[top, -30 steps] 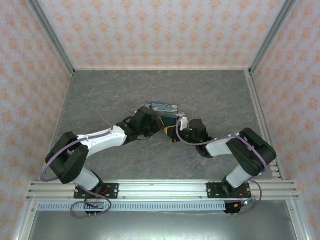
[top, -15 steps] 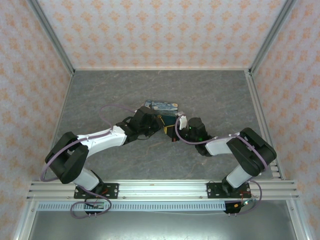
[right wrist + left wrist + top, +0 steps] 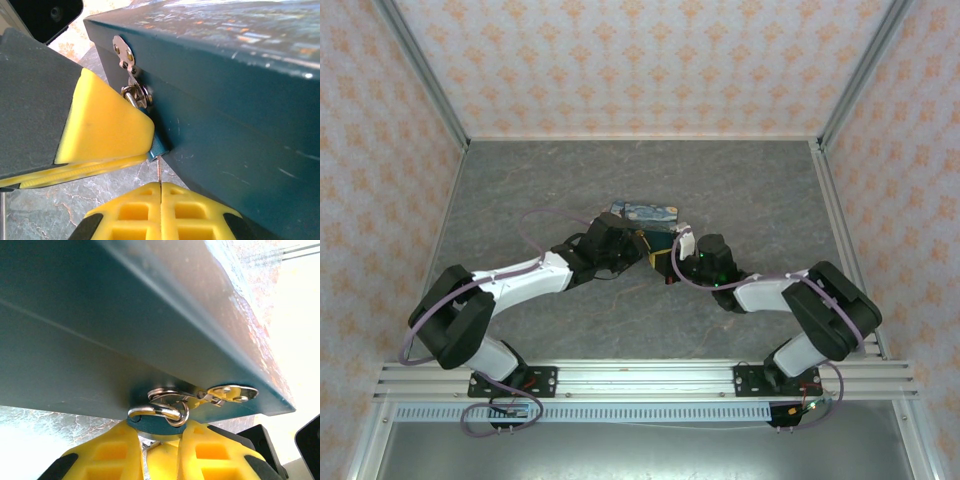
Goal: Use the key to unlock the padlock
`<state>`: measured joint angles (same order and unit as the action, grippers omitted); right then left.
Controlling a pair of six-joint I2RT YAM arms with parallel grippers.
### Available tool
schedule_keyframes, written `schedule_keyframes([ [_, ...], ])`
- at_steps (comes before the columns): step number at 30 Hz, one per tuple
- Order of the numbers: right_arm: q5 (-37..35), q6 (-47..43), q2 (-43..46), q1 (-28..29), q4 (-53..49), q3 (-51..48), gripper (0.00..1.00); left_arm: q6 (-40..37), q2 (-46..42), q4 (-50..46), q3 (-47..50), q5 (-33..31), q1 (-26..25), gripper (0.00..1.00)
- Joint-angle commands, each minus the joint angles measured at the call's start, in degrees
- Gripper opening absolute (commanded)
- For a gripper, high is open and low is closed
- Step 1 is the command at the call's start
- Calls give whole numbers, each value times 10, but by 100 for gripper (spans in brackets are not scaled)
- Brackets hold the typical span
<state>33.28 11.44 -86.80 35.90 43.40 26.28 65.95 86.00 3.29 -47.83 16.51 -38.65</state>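
Elbow of the right arm (image 3: 840, 315) swings out; left gripper (image 3: 161, 432) still squeezes the padlock (image 3: 159, 146), right gripper (image 3: 160, 187) pinches the key (image 3: 159, 170).

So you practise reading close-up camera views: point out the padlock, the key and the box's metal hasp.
padlock (image 3: 161, 411): left wrist view, on its silver shackle loop.
key (image 3: 159, 176): right wrist view, on its thin pale blade.
hasp (image 3: 123, 52): right wrist view, on the riveted plate.
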Motion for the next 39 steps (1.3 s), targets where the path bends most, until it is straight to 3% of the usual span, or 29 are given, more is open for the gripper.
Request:
schedule_keyframes([
  [1, -14, -26, 24, -6, 28, 22, 0, -16, -16, 18, -5, 37, -18, 17],
  [39, 12, -113, 62, -44, -80, 31, 0, -27, 7, 1, -16, 39, -18, 17],
])
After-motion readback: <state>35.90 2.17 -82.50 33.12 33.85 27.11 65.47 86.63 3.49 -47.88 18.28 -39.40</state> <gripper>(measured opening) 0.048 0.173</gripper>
